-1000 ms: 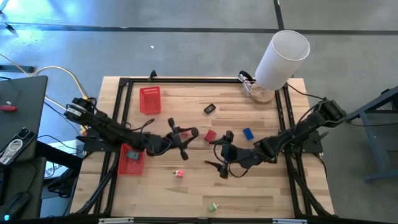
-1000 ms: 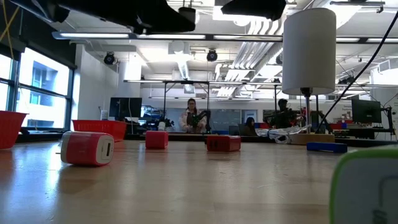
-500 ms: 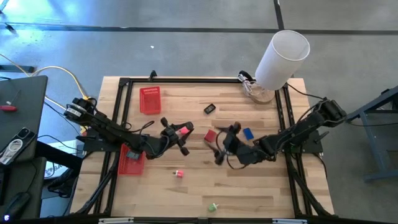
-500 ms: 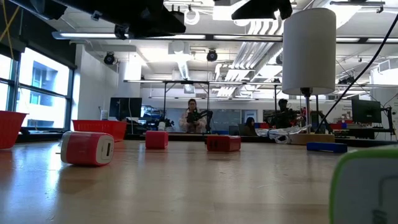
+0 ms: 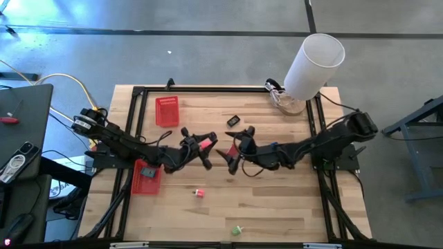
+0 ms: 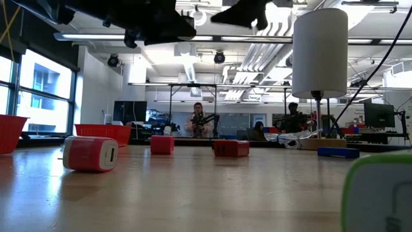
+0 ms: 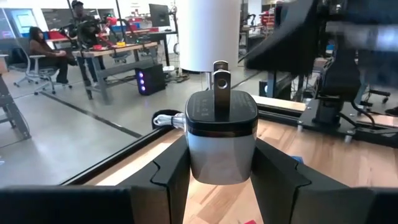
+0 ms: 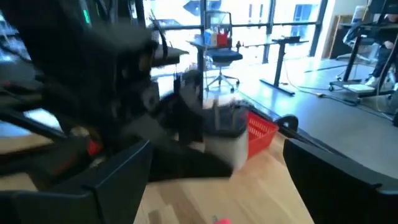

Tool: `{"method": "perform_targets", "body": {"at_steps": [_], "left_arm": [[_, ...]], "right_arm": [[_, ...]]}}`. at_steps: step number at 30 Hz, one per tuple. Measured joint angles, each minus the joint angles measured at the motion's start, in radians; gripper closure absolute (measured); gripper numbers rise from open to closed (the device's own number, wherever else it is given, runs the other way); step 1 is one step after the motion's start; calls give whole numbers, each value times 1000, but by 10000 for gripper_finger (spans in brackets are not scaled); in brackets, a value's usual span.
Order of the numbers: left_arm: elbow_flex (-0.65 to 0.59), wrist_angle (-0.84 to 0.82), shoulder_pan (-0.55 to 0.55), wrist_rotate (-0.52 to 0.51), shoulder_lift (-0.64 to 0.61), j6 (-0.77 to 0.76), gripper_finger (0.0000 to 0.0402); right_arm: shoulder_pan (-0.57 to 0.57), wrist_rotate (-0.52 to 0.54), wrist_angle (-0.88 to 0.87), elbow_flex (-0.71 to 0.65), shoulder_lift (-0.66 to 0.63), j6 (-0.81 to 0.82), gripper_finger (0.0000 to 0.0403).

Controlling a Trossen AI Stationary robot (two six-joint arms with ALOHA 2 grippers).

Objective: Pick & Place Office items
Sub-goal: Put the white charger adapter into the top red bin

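Left gripper (image 7: 217, 171) pinches a white-and-black block (image 7: 221, 137) above mid-table; right gripper (image 5: 232, 150) faces it with fingers spread wide; beyond lie a red block (image 6: 232, 148) and a blue piece (image 6: 337, 153)

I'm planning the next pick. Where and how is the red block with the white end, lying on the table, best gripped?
Probably from straight above, closing on the red block's two long sides: it lies low and flat on the table, with bare wood all round.
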Motion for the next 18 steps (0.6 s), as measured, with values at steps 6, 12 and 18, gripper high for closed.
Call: {"method": "perform_targets", "body": {"at_steps": [6,12,18], "left_arm": [[0,-12,0,1,0,4,265],[0,-19,-4,13,0,15,264],[0,-19,-4,44,0,14,264]], "right_arm": [[-4,-25,161,0,66,-152,50],[-27,-58,244,0,113,-193,50],[-50,-58,247,0,125,-141,50]]}}
